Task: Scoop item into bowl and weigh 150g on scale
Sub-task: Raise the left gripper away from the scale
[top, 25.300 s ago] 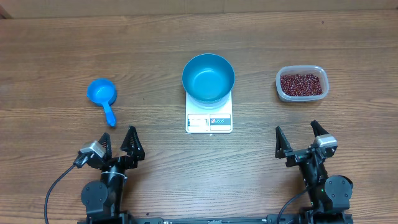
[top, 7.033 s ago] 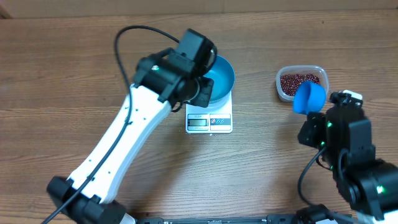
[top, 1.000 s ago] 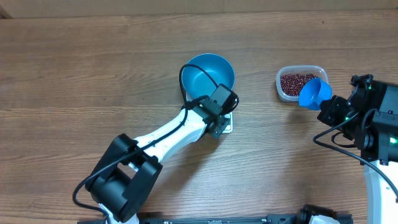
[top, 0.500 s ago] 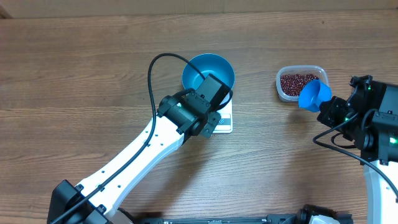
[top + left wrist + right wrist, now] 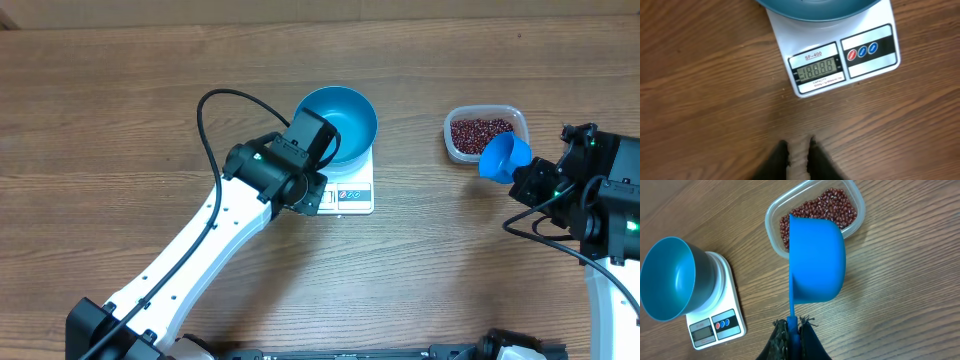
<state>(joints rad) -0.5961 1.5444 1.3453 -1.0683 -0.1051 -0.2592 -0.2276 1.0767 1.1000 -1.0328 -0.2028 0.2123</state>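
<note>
**Bowl on scale, scoop held over bean tub**

Found the bowl (image 5: 345, 115) seated mouth-up on the scale (image 5: 355, 195) at mid-table (image 5: 100, 100), overhanging the platform. Noted the scale's display edge turned toward the arm bases, display to the left, buttons to the right. Logged the beans (image 5: 480, 133) heaped in a clear tub (image 5: 448, 138) well to the right of the scale, long axis of the tub lying left-right across the table.

Saw the right hand (image 5: 793, 328) clenched on the handle of a blue scoop (image 5: 817, 262). Traced the scoop's long axis straight out from the hand toward the tub. Noted the cup turned on edge, rim seen as a line, mouth toward the bowl side, rounded back toward the right. Placed the cup over the tub's near rim; cannot tell whether touching or apart.

Saw the left hand (image 5: 797, 152) over bare table just in front of the display, fingers (image 5: 781, 155) parted by a narrow gap, grasping nothing.

Views compared:
- Overhead: gives the whole layout and the bowl's bare blue inside; left hand mostly masked by its own wrist, along with the scale's left part.
- Left wrist: gives the display close up, "SF-400" above it, digits lit but not cleanly readable, one red and two blue buttons; only the bowl's lower edge.
- Right wrist: gives the scoop's outer wall against beans and tub; scoop's inside hidden.
</note>
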